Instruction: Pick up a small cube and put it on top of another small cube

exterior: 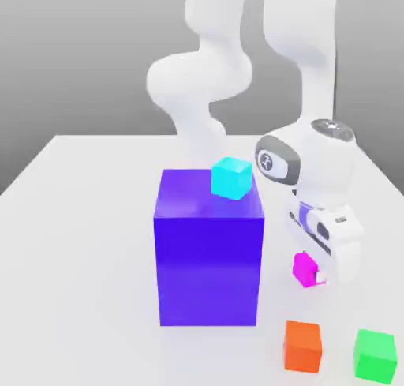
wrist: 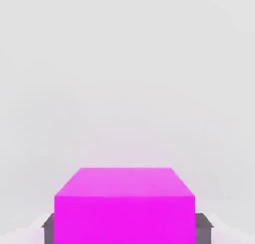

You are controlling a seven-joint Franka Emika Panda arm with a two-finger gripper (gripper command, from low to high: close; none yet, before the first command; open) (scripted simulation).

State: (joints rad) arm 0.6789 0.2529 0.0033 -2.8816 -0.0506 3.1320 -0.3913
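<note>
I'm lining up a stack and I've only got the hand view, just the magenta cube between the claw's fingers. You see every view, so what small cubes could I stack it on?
Observer: An orange cube, a green cube and a cyan cube are out there.
Operator: Okay, is the cyan one down on the table like the others?
Observer: No, it sits on top of a big blue block.
Operator: And how do orange and green lie from the exterior view?
Observer: Side by side with a gap between them, green toward the exterior view's right.
</note>
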